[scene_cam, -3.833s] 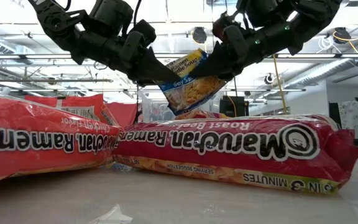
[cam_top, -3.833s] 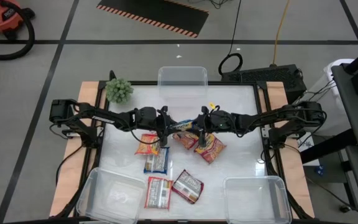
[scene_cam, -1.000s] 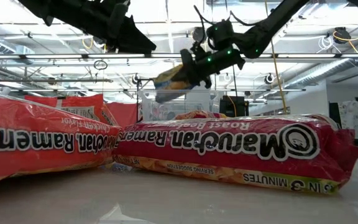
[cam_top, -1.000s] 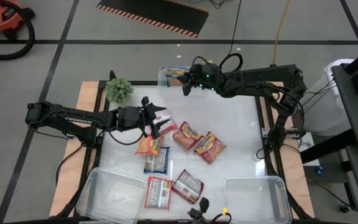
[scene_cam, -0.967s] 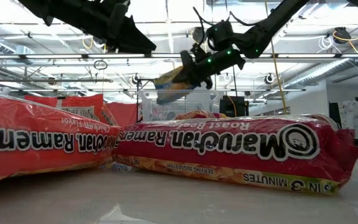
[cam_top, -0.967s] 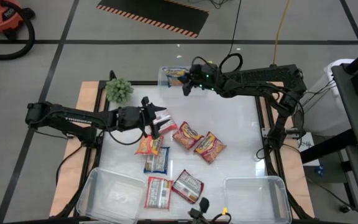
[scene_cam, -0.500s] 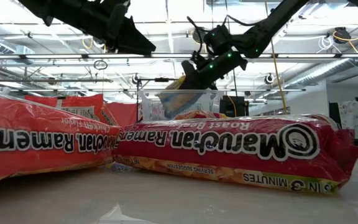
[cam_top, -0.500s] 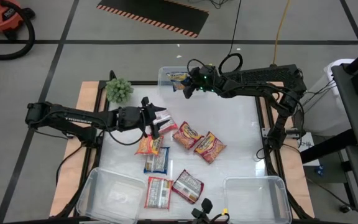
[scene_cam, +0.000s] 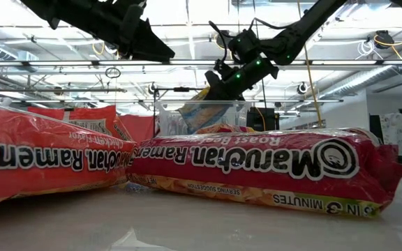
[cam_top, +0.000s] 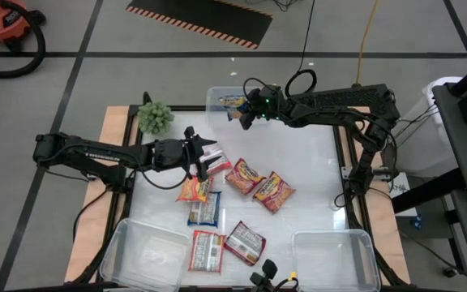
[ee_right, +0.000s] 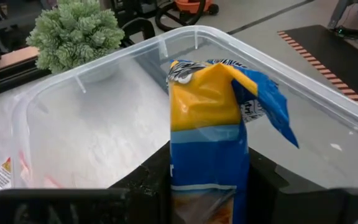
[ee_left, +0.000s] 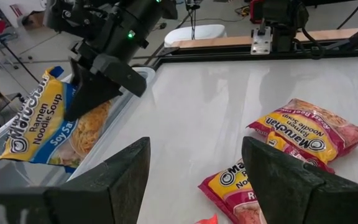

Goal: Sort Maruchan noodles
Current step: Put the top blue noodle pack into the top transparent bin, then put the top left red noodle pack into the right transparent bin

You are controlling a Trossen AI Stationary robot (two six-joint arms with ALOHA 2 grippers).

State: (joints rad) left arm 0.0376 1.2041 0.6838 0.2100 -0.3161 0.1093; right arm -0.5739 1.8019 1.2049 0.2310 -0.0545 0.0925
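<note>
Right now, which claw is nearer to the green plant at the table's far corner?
The left. The left claw, open, hovers just toward the table's centre from the green plant; the right claw is farther along the far edge, holding a blue-and-yellow packet over the clear tub.

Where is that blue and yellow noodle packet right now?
The blue and yellow packet hangs in the right gripper over the clear tub at the table's far edge, right of the green plant.

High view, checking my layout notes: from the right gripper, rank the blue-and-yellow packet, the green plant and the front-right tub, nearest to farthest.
From the right gripper:
1. Blue-and-yellow packet, in its jaws over the back tub.
2. Green plant, back-left corner.
3. Front-right tub, near edge on the right.
</note>
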